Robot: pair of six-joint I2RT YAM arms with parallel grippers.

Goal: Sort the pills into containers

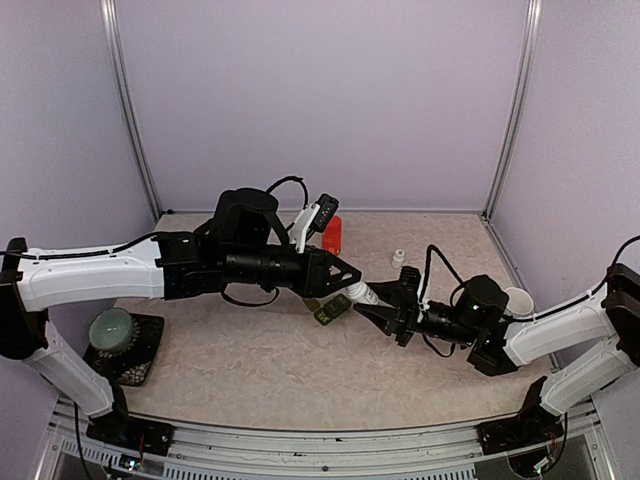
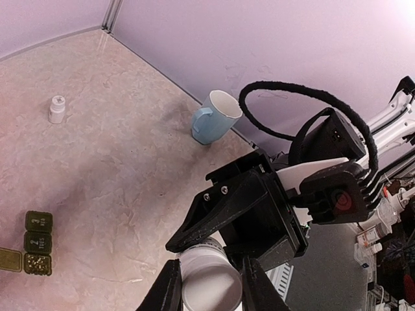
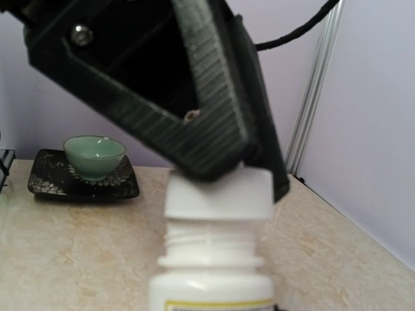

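Note:
A white pill bottle [image 3: 214, 288] fills the bottom of the right wrist view, its threaded neck bare. Its white cap [image 3: 217, 193] sits just above the threads, pinched by my left gripper [image 2: 209, 288], which is shut on it. My right gripper [image 1: 380, 313] is shut on the bottle's body, and the two meet above the table's middle. The containers [image 2: 35, 249], a dark green strip of three compartments, lie on the table below, one lid [image 2: 9, 259] swung open. The open compartment looks speckled yellowish. The pills in the bottle are hidden.
A pale blue mug [image 2: 213, 116] stands near the right wall. A small white bottle [image 2: 57, 109] stands at the back, and a red object [image 1: 332, 234] by the back wall. A green bowl [image 3: 95, 155] rests on a black tray [image 1: 145, 335] at the left edge.

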